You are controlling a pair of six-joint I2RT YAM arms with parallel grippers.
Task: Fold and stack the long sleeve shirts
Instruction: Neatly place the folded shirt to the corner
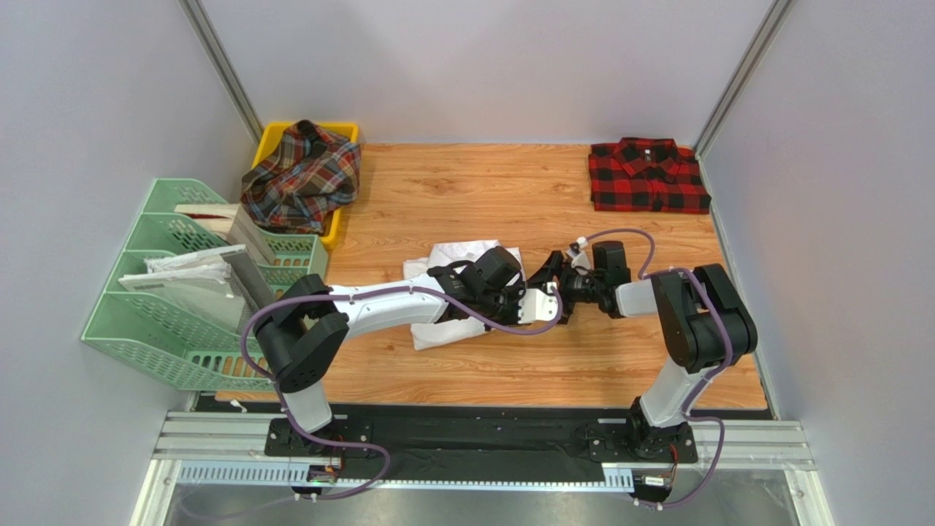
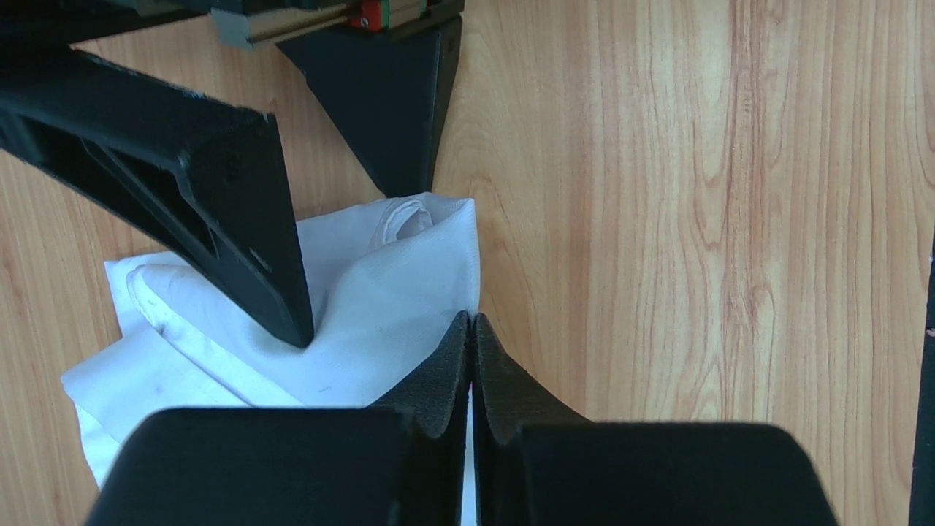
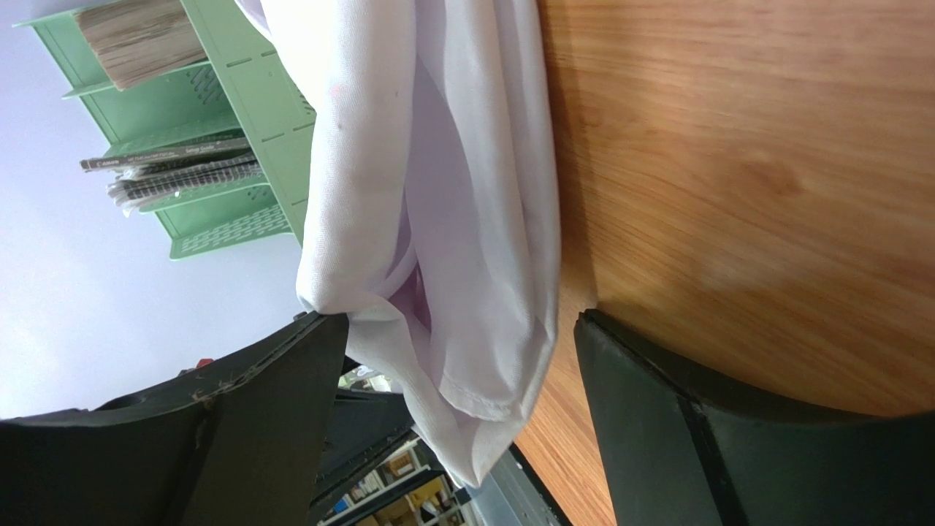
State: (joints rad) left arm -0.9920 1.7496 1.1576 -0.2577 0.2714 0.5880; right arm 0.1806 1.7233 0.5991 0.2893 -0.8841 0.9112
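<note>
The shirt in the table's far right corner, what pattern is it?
The folded cloth shirt is red-and-black checked, clearest in the top external view.

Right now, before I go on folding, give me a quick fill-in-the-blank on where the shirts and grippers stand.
1. The red-and-black checked shirt lies folded at the far ___ corner of the table.
2. The tartan shirt sits in a ___ bin.
3. The right gripper is ___, with the white shirt between its fingers.
4. The left gripper is ___.
Missing words: right; yellow; open; shut.
</note>
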